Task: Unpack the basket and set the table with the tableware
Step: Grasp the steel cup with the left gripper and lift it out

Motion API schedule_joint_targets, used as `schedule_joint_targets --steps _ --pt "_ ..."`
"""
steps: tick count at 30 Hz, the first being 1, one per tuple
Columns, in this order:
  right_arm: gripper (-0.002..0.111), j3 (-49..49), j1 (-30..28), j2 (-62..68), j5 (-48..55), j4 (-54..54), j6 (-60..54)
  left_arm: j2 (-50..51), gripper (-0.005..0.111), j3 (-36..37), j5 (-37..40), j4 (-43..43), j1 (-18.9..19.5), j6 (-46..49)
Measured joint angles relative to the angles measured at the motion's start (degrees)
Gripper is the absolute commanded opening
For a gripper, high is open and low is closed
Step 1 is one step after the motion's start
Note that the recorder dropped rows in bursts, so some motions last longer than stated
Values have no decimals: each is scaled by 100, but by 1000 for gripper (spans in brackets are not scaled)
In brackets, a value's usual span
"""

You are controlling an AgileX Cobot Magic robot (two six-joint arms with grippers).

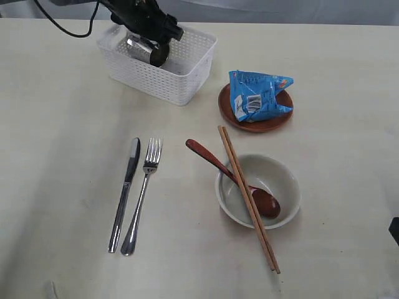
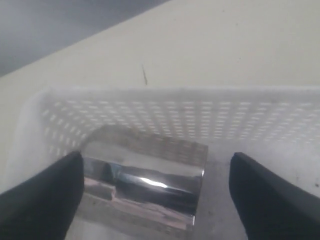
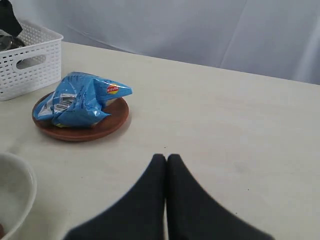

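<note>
Hanging my left gripper (image 2: 156, 161) inside the basket (image 1: 182, 82), upper left of the exterior view, I have the jaws spread wide on either side of the steel cup (image 2: 145, 182). Nothing is held. Does that match what you see?

Spotter: Yes. The cup lies on its side on the basket floor, mouth toward the lower right of the frame. Everything else is out: knife (image 1: 124, 193) and fork (image 1: 143, 196) lower left, bowl (image 1: 282, 182) with spoon (image 1: 215, 161) and chopsticks (image 1: 246, 196) lower centre, plate (image 1: 250, 123) under the snack packet (image 1: 257, 93) to the right.

Me: On the wrist feed the cup sits close to one finger (image 2: 47, 192) and well apart from the other, so I judge I should shift sideways to centre it before I close.

Spotter: Agreed. It is smooth and round, so I think an off-centre squeeze could roll it against the lattice wall. Go lower, take it across the body, close slowly.

Me: Then lift straight up past the rim and turn it upright over bare table (image 1: 62, 124).

Spotter: And your right gripper (image 3: 166, 161)?

Me: Pinched closed, empty, above the table at the right edge of the exterior view, clear of this move.
</note>
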Motion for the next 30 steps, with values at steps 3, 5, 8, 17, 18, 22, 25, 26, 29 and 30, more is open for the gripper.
schedule_joint_targets --steps 3,5,8,17,18,22,25,26,29,30 --pt "0 0 0 0 0 0 0 110 75 0 60 87 0 0" --pt "0 0 0 0 0 0 0 186 75 0 142 151 0 11" --pt "0 0 0 0 0 0 0 246 74 0 241 161 0 11" --pt "0 0 0 0 0 0 0 303 39 0 433 89 0 38" --pt "0 0 0 0 0 0 0 303 26 0 433 89 0 38" --pt "0 0 0 0 0 0 0 303 1 0 433 89 0 58" --pt "0 0 0 0 0 0 0 303 0 -13 494 164 0 101" --pt "0 0 0 0 0 0 0 303 0 -13 542 251 0 101" --pt "0 0 0 0 0 0 0 324 0 -13 709 793 -10 -59" --pt "0 0 0 0 0 0 0 324 0 -13 775 910 3 -138"
